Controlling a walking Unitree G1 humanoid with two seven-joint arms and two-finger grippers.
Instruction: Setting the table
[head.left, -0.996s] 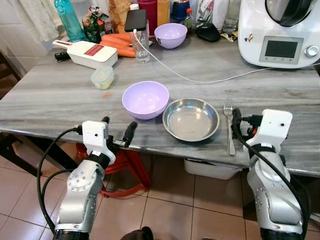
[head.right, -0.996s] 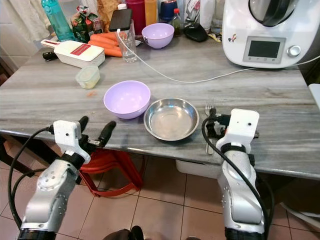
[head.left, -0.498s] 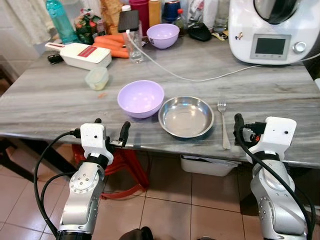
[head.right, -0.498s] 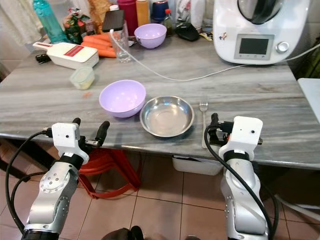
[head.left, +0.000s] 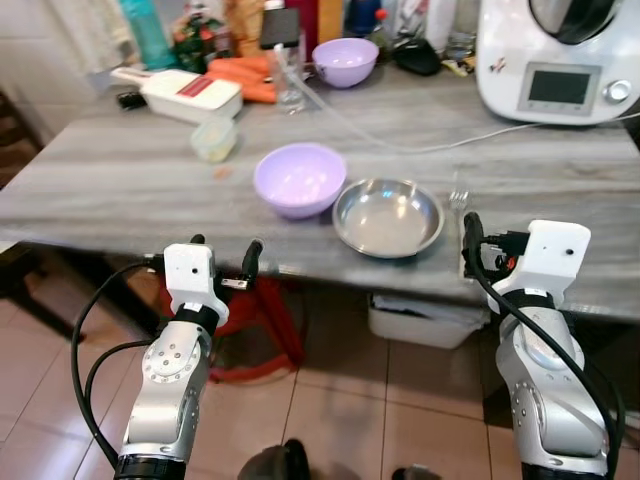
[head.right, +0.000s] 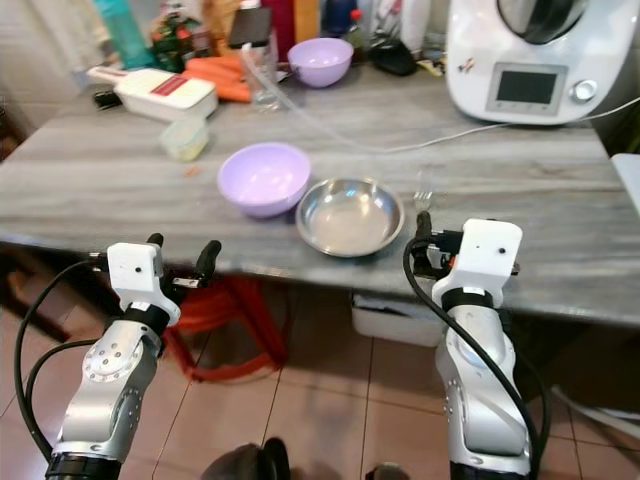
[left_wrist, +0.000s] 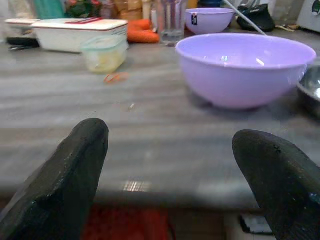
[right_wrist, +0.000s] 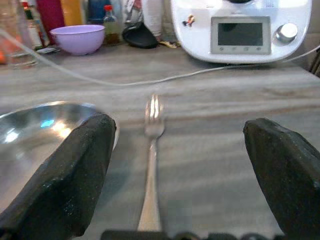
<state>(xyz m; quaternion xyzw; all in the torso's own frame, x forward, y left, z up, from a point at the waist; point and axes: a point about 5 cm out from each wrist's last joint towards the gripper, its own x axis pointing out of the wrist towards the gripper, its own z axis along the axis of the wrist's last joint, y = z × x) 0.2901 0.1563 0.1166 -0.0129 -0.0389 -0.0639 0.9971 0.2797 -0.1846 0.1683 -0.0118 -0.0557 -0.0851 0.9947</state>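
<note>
- The thin stainless-steel fork (right_wrist: 151, 165) was seen flat on the grey marbled table (head.left: 120, 190), at 3 o'clock of the shallow steel bowl (head.left: 388, 217).
- It was judged light, stiff and slippery, best pinched mid-handle.
- The right end effector (right_wrist: 175, 175) was held spread; the left end effector (left_wrist: 170, 185) too.

Sitting on the table (head.left: 120, 180): two lilac bowls, a near one (head.left: 299, 179) and a far one (head.left: 345, 61); one steel bowl (head.left: 388, 217); one fork (right_wrist: 151, 150); one lidded tub (head.left: 212, 139); one white slicer (head.left: 181, 94); one white kitchen machine (head.left: 555, 60); one glass (head.left: 291, 78).
</note>
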